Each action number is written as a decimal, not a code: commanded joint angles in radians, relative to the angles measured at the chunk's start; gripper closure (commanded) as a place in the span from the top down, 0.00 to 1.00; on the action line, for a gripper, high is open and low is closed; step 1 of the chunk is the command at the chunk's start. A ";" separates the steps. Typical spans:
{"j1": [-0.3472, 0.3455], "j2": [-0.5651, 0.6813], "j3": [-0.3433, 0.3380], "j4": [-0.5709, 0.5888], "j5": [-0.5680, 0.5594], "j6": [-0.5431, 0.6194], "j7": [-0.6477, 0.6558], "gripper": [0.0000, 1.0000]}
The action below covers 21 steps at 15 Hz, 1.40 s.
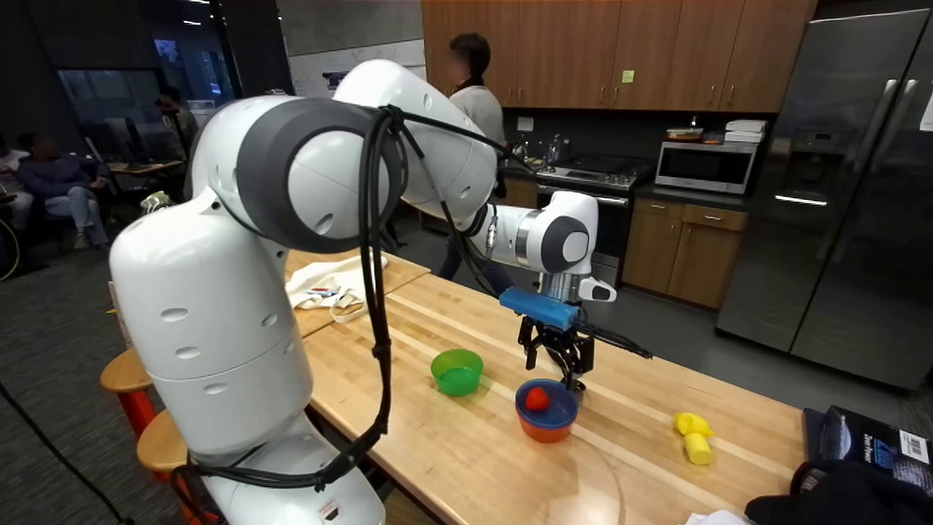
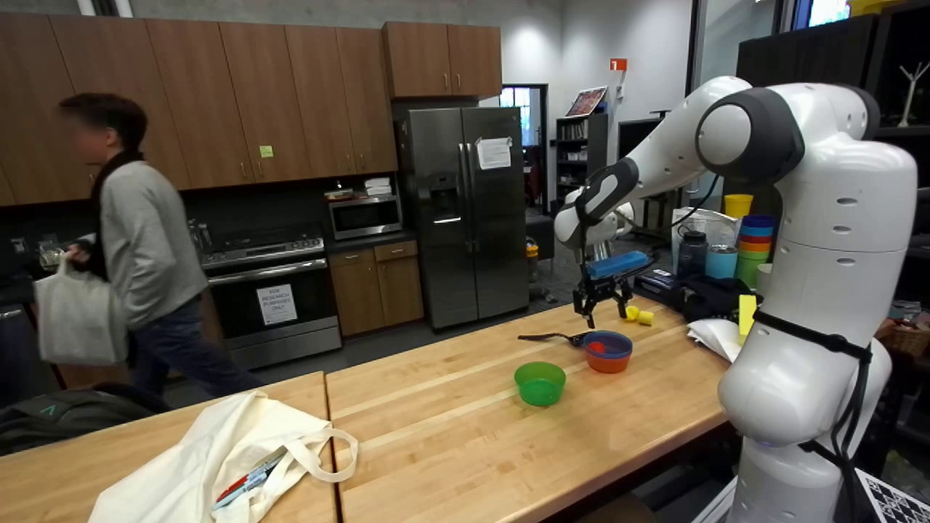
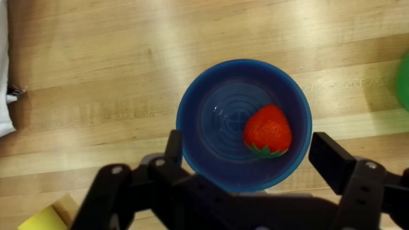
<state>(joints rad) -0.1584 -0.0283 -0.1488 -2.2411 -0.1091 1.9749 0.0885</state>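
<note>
The black gripper (image 3: 247, 141) has its two blocky fingers wide apart, over a round, smooth blue bowl (image 3: 220, 137). A bumpy red strawberry (image 3: 267, 129) with pointy green leaves lies inside. The blue bowl's bottom hides in an orange bowl (image 1: 545, 433). On the striped wood table (image 2: 450, 443), a black long-handled tool (image 2: 541, 337) has an end that's hard to see. The wrist view cuts off a green bowl (image 3: 404, 83) and a yellow thing (image 3: 44, 219).

a: any glare on the bench (image 3: 166, 48)?
b: yes, pale streaks in the wrist view, where the pincer (image 3: 246, 140) looks dark and soft.
a: dim anywhere?
b: around the seated person (image 1: 58, 179) in an exterior view; the passer-by's face (image 2: 80, 135) is blurred.
</note>
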 commanded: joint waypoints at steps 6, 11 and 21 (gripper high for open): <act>-0.011 0.051 -0.017 -0.002 -0.018 0.020 0.018 1.00; -0.017 0.059 -0.028 0.006 -0.023 0.023 0.017 1.00; -0.021 0.052 -0.034 0.003 -0.026 0.029 0.025 1.00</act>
<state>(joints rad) -0.1887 0.0300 -0.1916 -2.2363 -0.1093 1.9997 0.0902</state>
